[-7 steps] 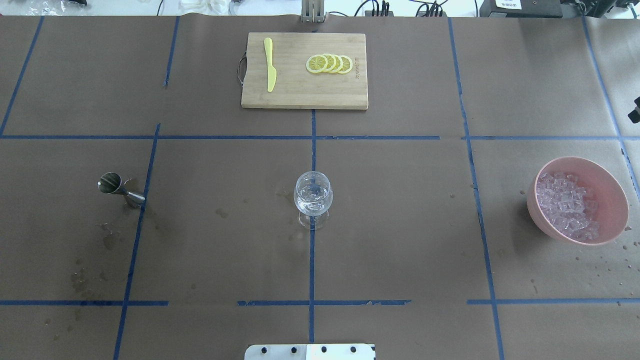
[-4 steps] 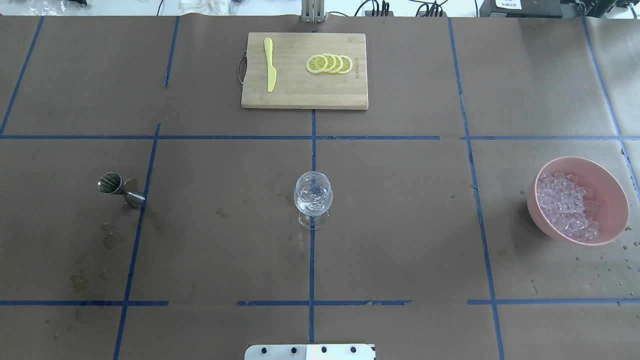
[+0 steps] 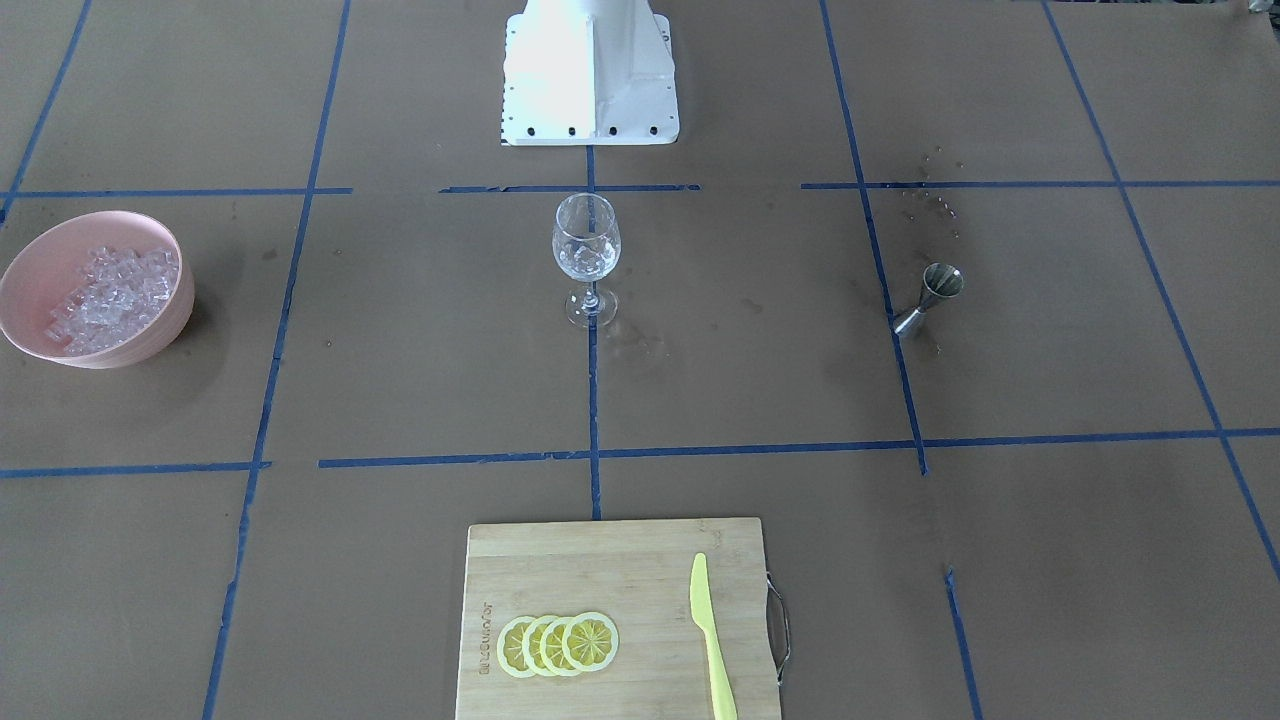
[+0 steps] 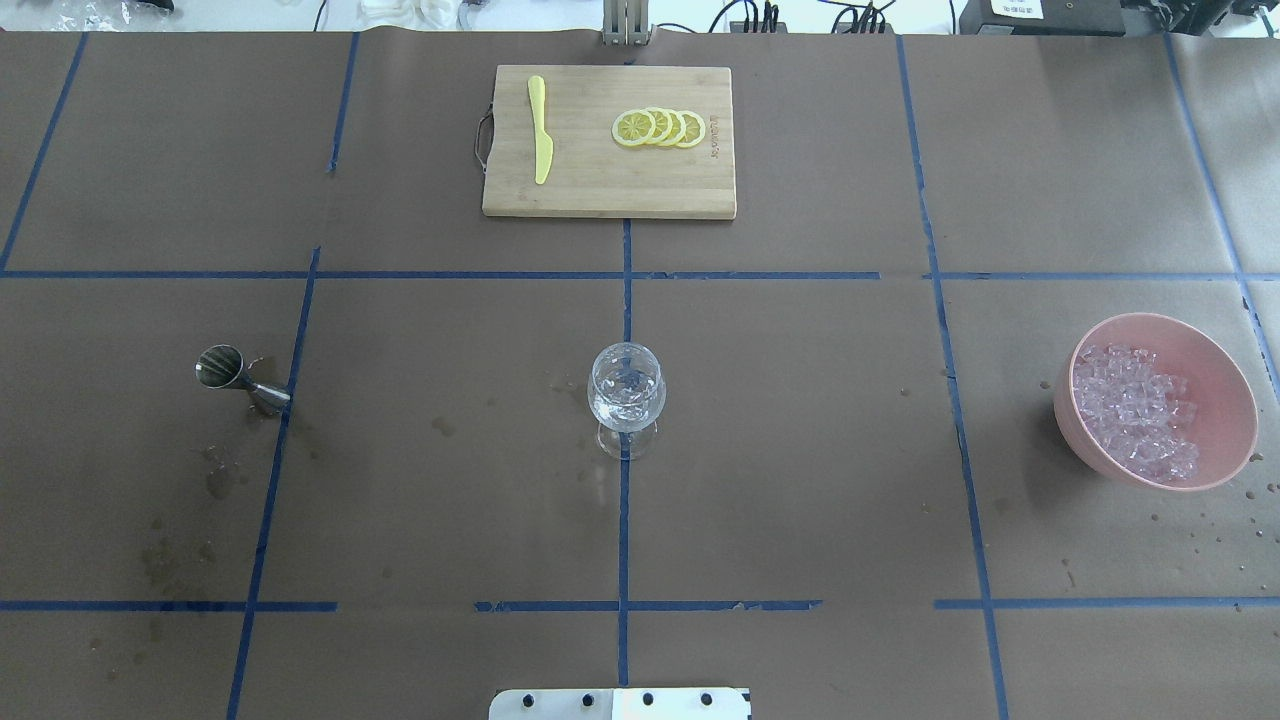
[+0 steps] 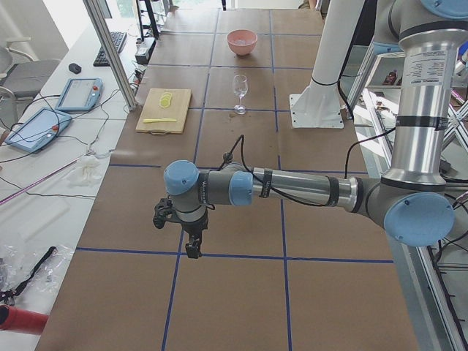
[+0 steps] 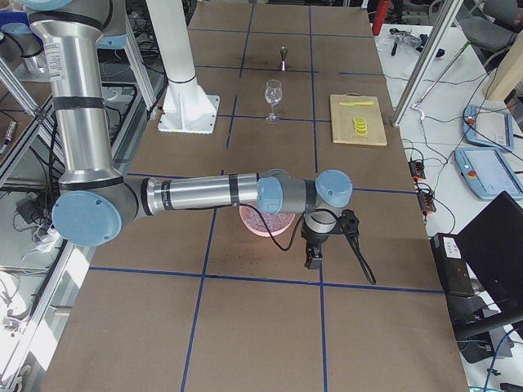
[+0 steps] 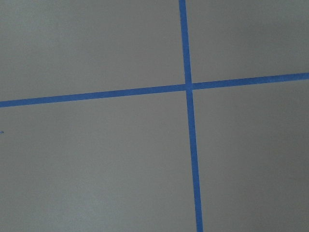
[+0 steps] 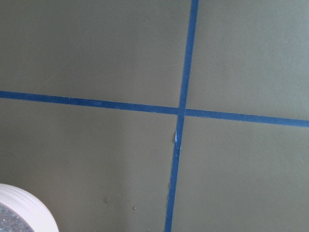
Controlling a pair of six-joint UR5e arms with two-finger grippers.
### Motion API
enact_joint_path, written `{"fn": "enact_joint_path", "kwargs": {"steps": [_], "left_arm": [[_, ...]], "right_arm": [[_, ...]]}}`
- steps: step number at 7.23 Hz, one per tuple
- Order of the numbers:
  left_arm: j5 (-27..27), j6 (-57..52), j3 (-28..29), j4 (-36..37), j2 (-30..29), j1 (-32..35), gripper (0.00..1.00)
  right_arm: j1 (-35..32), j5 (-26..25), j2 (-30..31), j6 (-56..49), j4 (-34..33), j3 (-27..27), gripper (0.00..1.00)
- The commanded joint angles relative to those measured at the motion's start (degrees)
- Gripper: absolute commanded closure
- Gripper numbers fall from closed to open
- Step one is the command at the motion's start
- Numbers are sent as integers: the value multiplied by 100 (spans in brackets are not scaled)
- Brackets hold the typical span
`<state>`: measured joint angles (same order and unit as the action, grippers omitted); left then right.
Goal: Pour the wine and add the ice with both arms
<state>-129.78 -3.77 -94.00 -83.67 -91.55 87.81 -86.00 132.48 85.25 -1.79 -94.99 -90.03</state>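
Note:
A clear wine glass (image 4: 626, 390) stands upright at the table's middle, with something clear low in its bowl. The ice (image 4: 1135, 410) is heaped in a pink bowl (image 4: 1235, 400) at the right; it also shows in the front view (image 3: 110, 290). A steel jigger (image 4: 240, 378) stands at the left. Neither arm shows in the overhead view. My left gripper (image 5: 192, 251) hangs over bare paper at the table's far left end. My right gripper (image 6: 311, 260) hangs just beside the bowl (image 6: 261, 222), towards the table's right end. I cannot tell if either is open or shut.
A bamboo cutting board (image 4: 608, 190) at the far middle carries lemon slices (image 4: 660, 127) and a yellow knife (image 4: 540, 130). The white pedestal (image 3: 590, 70) stands at the robot's edge. Damp stains mark the paper near the jigger. A pale ridged rim (image 8: 24, 210) shows in the right wrist view.
A dark part of the right arm at the overhead view's right edge one second ago has gone out of view. The glass, bowl and jigger have not moved.

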Motion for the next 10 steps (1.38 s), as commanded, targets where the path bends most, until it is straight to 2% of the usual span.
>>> {"fn": "enact_joint_path", "kwargs": {"steps": [1, 4, 6, 10], "left_arm": [[5, -1, 48, 0, 5, 0, 0], [-12, -1, 39, 9, 84, 8, 0], [-494, 17, 31, 79, 198, 8, 0], [-505, -27, -5, 17, 322, 0, 0]], "right_arm": [[-241, 41, 149, 12, 437, 248, 0], [-452, 452, 167, 12, 437, 231, 0], [-479, 481, 132, 21, 438, 214, 0], [-487, 568, 123, 21, 437, 205, 0]]}}
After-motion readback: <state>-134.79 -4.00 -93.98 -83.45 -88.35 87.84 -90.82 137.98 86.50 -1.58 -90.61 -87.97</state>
